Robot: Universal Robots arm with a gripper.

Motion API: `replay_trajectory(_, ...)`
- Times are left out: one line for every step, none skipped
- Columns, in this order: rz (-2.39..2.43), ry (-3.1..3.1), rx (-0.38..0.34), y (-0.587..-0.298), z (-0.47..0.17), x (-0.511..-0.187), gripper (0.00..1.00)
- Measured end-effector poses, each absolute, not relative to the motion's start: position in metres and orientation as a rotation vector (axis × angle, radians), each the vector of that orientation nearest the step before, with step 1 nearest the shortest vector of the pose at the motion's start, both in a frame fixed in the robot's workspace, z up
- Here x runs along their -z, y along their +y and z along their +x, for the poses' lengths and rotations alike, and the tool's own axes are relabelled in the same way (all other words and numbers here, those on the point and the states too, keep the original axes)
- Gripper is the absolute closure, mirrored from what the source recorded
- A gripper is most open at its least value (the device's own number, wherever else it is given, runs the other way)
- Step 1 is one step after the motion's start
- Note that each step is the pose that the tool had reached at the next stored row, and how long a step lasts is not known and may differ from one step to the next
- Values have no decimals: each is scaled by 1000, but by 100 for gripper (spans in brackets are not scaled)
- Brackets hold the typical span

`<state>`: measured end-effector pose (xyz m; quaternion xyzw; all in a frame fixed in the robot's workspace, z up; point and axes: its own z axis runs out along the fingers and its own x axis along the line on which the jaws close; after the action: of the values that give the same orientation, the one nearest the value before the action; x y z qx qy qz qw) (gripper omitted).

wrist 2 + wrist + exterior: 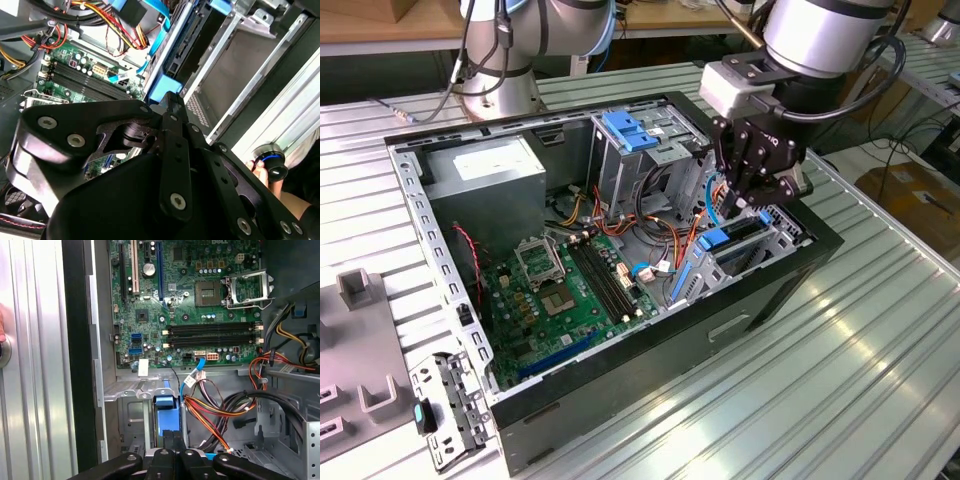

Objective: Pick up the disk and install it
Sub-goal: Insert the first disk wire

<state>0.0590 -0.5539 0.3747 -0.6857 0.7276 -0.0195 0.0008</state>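
Note:
The disk (738, 243) stands on edge in the metal bay at the corner of the open computer case on the exterior view's right, its blue plastic rail end facing up. My gripper (752, 205) hangs straight above it, fingers shut together. In both wrist views the gripper (172, 440) (172, 97) has its tips right at the blue end of the disk (167, 415) (161, 89). I cannot tell whether they touch it. Most of the disk's body is hidden inside the bay.
The black case (620, 370) holds a green motherboard (570, 290), a grey power-supply box (485, 175), a metal cage with blue top (630, 130) and orange cables (660, 235) beside the bay. A person's hand (260, 170) holds a small knob outside the case. Grey fixtures (360, 290) lie to the exterior view's left.

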Motion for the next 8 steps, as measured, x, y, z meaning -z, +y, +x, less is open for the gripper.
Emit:
replay_trajectory(-2153, 2285, 61, -554, 61, -375, 89)
replay_trajectory(-2153, 2285, 61, -554, 62, -374, 89)
replay_trajectory(-2153, 2285, 62, -554, 63, -374, 89)
replay_trajectory(-2153, 2285, 62, -554, 64, -374, 89)
replay_trajectory(-2153, 2285, 62, -554, 65, -374, 89)
replay_trajectory(-2153, 2285, 62, -554, 66, -374, 89)
replay_trajectory(-2153, 2285, 62, -554, 67, -374, 89)
replay_trajectory(-2153, 2285, 62, -554, 68, -374, 89)
